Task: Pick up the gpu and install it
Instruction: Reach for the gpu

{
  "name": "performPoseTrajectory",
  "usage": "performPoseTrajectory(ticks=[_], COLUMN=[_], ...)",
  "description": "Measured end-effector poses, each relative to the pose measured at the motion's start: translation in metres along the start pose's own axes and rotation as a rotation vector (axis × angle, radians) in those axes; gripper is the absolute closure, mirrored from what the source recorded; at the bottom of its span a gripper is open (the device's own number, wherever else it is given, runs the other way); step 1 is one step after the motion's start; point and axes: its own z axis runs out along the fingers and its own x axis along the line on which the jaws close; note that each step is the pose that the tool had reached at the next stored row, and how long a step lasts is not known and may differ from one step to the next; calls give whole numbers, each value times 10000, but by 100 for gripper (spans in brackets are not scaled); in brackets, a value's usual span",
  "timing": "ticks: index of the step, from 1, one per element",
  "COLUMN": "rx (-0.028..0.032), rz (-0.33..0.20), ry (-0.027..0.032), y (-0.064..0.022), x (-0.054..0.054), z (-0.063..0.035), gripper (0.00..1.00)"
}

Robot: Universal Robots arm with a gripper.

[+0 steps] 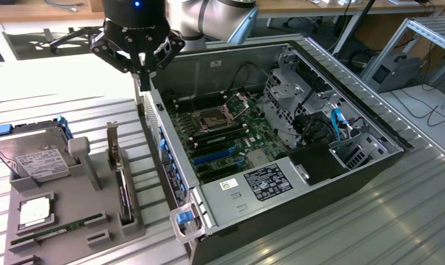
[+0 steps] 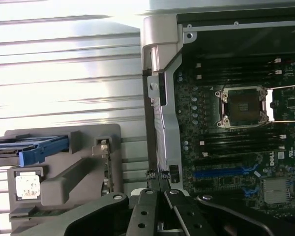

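Note:
The gpu [image 1: 122, 187] stands on its edge in a slot of the grey holder [image 1: 97, 182], its silver bracket [image 1: 112, 141] pointing up. High above it and toward the case hangs my gripper [image 1: 143, 83], shut with nothing between its fingers. In the wrist view the gripper [image 2: 157, 174] sits over the rear wall [image 2: 160, 123] of the open computer case, and the gpu [image 2: 106, 164] shows edge-on in the holder [image 2: 64, 172] beside it. The motherboard [image 2: 226, 157] lies open, with blue expansion slots [image 2: 221, 172].
The holder also carries a hard drive [image 1: 31, 157] with blue rails, a processor chip [image 1: 35, 211] and a green RAM stick [image 1: 57, 229]. The open computer case [image 1: 281, 138] lies on a ribbed metal table [image 1: 355, 232], with drive cages [image 1: 303, 99] and cables inside.

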Motion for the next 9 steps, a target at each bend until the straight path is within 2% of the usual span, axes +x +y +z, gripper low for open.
performPoseTrajectory(ticks=[9], rx=[0], rz=[0], ry=[0], y=[-3], x=[36], z=[-1], gripper=[89])
